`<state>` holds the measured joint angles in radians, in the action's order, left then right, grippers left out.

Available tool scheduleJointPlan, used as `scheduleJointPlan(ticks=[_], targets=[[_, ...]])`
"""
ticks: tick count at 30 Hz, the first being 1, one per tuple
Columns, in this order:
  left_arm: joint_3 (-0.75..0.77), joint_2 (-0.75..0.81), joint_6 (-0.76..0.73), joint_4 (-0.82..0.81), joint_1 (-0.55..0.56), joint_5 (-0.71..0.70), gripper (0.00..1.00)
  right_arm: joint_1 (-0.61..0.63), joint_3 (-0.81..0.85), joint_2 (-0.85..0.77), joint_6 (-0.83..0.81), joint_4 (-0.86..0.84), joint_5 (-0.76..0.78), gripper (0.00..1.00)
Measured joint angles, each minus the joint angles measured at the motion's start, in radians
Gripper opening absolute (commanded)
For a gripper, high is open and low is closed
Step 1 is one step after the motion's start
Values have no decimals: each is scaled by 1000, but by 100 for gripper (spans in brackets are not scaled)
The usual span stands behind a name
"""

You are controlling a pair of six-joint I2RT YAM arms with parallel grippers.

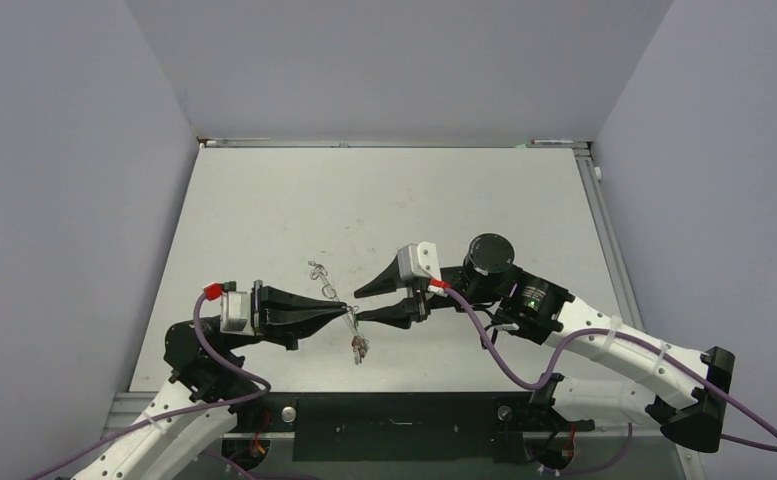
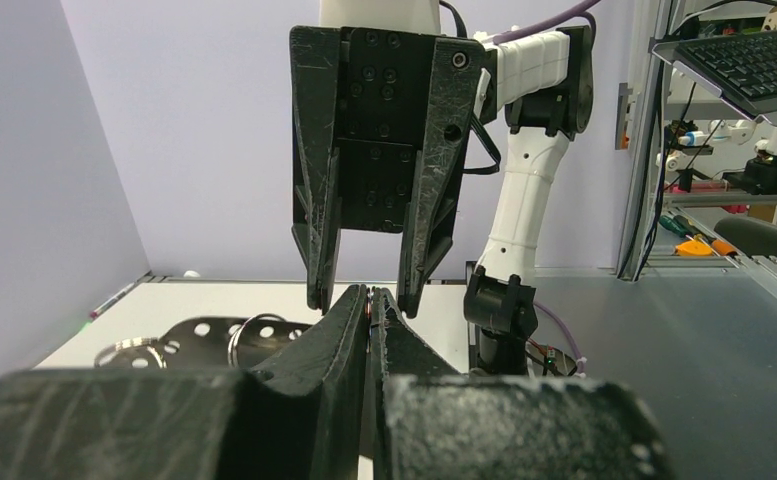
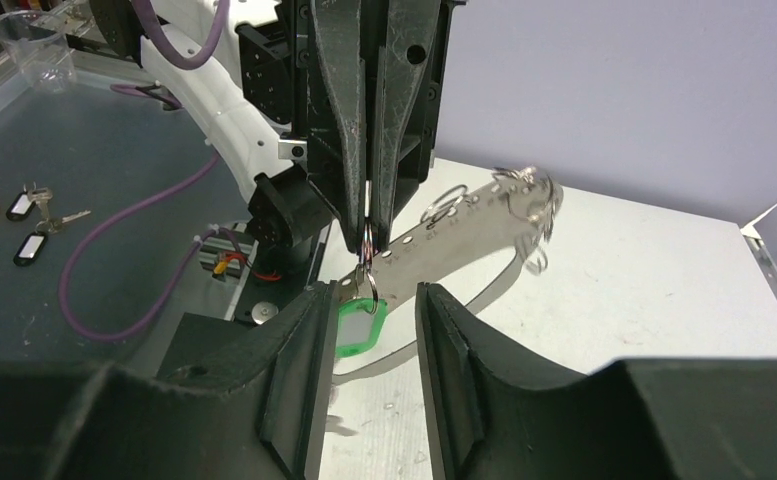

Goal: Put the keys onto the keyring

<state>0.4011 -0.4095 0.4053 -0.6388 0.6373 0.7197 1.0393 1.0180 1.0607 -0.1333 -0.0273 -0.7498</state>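
Nearest the right wrist camera, my right hand point(image 3: 372, 297) stands wide apart, its two fingers gripping nothing. Between those fingers hang the keys point(image 3: 360, 326). A green plastic head shows plainly, and the top view shows a reddish one in the same bunch. A blue one I cannot make out. My left hand point(image 3: 367, 228) comes down on them from the top of this view, jaws closed tight on the small wire ring point(image 3: 366, 248) that carries the bunch. The two hands meet tip to tip above the near part of the counter point(image 3: 644, 290). The keyring point(image 3: 464, 228), seen here as a perforated metal strip with small rings along it, begins just beside the left fingertips and slants away from them. Whether its near end is also clamped, I cannot tell.
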Motion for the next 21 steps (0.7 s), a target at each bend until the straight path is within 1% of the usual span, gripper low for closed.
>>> scheduleJointPlan(ticks=[6, 21], targets=[[0, 9, -5, 1, 2, 0, 0, 0, 14, 1, 4, -1, -13, 32], [0, 18, -7, 1, 3, 0, 0, 0, 14, 2, 23, -2, -26, 27]])
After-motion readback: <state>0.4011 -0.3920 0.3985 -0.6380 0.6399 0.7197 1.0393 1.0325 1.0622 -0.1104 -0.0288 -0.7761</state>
